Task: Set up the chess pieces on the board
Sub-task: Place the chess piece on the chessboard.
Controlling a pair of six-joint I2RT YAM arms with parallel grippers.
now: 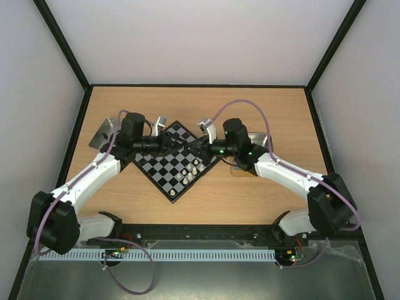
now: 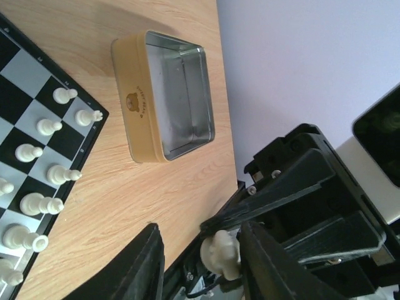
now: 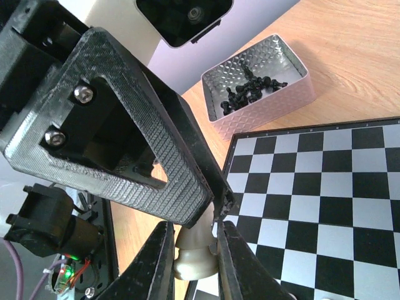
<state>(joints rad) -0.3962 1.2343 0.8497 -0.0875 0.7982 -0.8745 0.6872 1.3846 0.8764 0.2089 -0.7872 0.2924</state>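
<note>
The board (image 1: pixel 164 170) lies cornerwise in the middle of the table. Several white chess pieces (image 1: pixel 191 172) stand along its lower right edge, and they show in the left wrist view (image 2: pixel 41 169). Both grippers meet above the board's far half. My right gripper (image 3: pixel 195 247) is shut on a cream chess piece (image 3: pixel 199 250). That piece (image 2: pixel 222 253) sits between the wide-open jaws of my left gripper (image 2: pixel 203 250), close to its right finger (image 2: pixel 269 265). The left finger stands well apart from it. The board also shows in the right wrist view (image 3: pixel 325 187).
An empty yellow tin (image 2: pixel 169 94) stands on the table right of the board, partly under the right arm (image 1: pixel 242 166). A patterned metal tray (image 3: pixel 259 81) with several black pieces stands left of the board (image 1: pixel 105 132). Black frame posts edge the table.
</note>
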